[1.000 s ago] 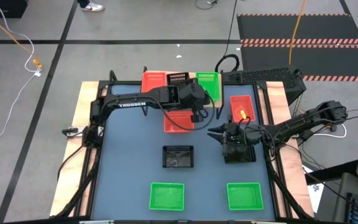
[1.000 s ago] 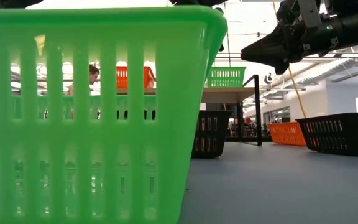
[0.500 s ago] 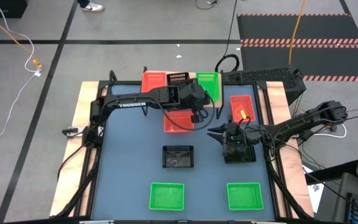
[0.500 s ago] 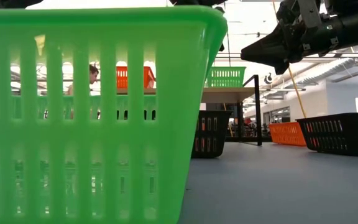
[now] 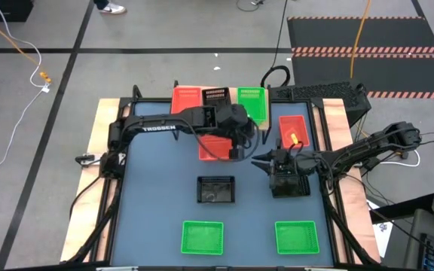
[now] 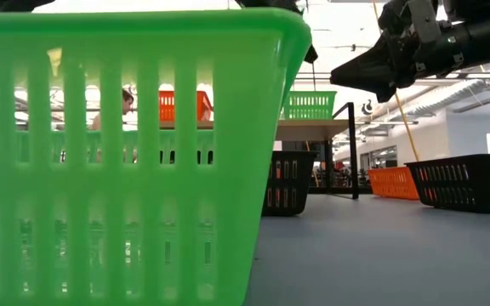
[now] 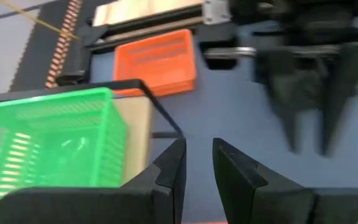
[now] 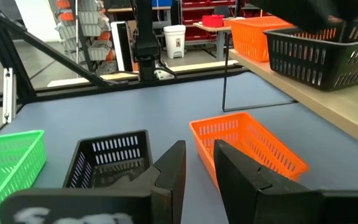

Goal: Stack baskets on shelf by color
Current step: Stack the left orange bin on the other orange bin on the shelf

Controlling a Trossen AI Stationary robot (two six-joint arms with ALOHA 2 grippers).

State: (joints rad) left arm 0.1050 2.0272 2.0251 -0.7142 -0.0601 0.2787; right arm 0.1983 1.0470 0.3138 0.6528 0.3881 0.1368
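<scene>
The shelf (image 5: 218,96) stands at the table's far edge with one red basket (image 5: 186,98), one black basket (image 5: 215,94) and one green basket (image 5: 252,102) on its top. My left gripper (image 5: 237,153) hangs open and empty, with a narrow gap, over the right edge of a red basket (image 5: 212,148) that lies on the table before the shelf. In the left wrist view my left gripper (image 7: 197,155) has only table between its fingers. My right gripper (image 5: 256,162) (image 8: 199,158) is open and empty above the table, pointing left, with a black basket (image 5: 289,183) beneath its wrist.
Also on the blue table: a red basket (image 5: 293,129) at the far right, a black basket (image 5: 215,189) in the middle, and green baskets at the near left (image 5: 202,236) and near right (image 5: 297,237). The two grippers are close together. A person shows beyond the table (image 6: 128,100).
My left gripper has moved a little toward the table's near edge, along the red basket's right edge. My right arm and the baskets have kept still.
</scene>
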